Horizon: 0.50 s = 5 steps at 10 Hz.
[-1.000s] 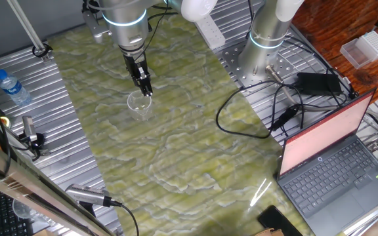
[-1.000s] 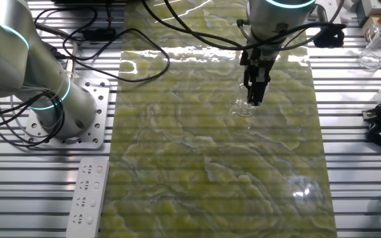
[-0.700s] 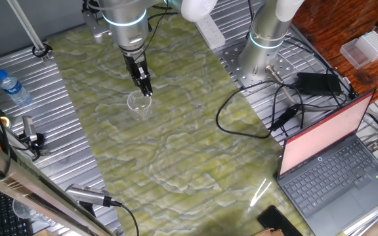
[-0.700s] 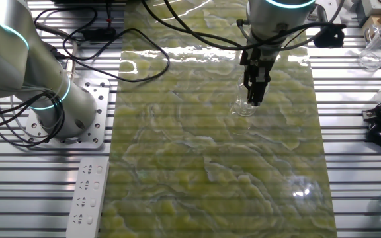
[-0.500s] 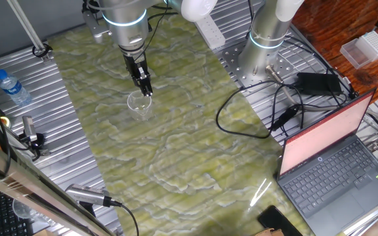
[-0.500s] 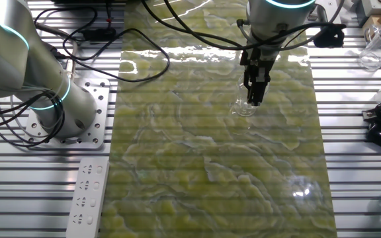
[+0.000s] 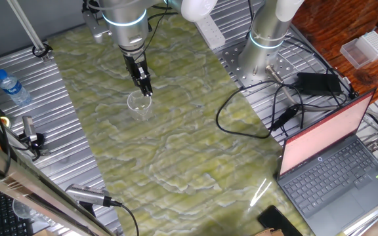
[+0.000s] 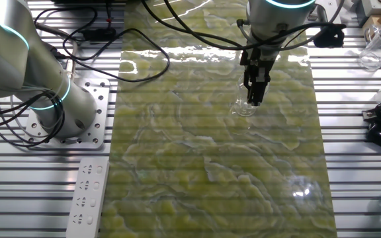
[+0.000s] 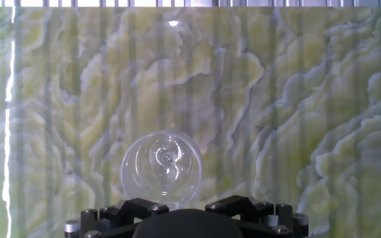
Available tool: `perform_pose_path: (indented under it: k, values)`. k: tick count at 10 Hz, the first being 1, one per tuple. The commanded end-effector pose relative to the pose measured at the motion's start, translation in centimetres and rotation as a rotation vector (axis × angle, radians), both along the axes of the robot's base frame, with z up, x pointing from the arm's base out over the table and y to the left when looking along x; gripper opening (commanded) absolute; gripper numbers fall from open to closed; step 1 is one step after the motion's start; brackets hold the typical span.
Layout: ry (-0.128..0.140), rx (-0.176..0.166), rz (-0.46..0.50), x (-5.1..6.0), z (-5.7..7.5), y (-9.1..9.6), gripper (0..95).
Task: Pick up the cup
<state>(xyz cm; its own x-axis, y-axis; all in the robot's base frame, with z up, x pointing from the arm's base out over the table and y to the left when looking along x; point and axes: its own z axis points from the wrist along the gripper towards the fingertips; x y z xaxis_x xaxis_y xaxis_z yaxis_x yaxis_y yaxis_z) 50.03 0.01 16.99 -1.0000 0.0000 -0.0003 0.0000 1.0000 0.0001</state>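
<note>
The cup (image 7: pixel 138 103) is a small clear plastic cup standing upright on the green marbled mat. It also shows in the other fixed view (image 8: pixel 244 108) and, seen from above, in the hand view (image 9: pixel 162 166). My gripper (image 7: pixel 146 92) points straight down at the cup's far rim, and it shows in the other fixed view too (image 8: pixel 252 100). Its two dark fingers stand close together with the tips at the cup's wall, pinching the rim. The cup rests on the mat. The hand view shows only the gripper's base, not the fingertips.
A water bottle with a blue cap (image 7: pixel 12 87) lies at the left edge. A second arm's base (image 7: pixel 266 46), cables and a power brick (image 7: pixel 317 82) sit to the right, with an open laptop (image 7: pixel 336 167) at the front right. A power strip (image 8: pixel 84 198) lies by the mat.
</note>
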Motion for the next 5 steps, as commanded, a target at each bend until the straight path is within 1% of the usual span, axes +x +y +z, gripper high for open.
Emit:
perform_pose_path:
  k: [1, 2, 5]
  values:
    - [0.000, 0.000, 0.000, -0.03, 0.01, -0.01, 95.0]
    - [-0.130, 0.010, 0.176, -0.03, 0.01, -0.01, 0.0]
    - [-0.132, 0.004, 0.150, -0.05, 0.01, 0.00, 0.0]
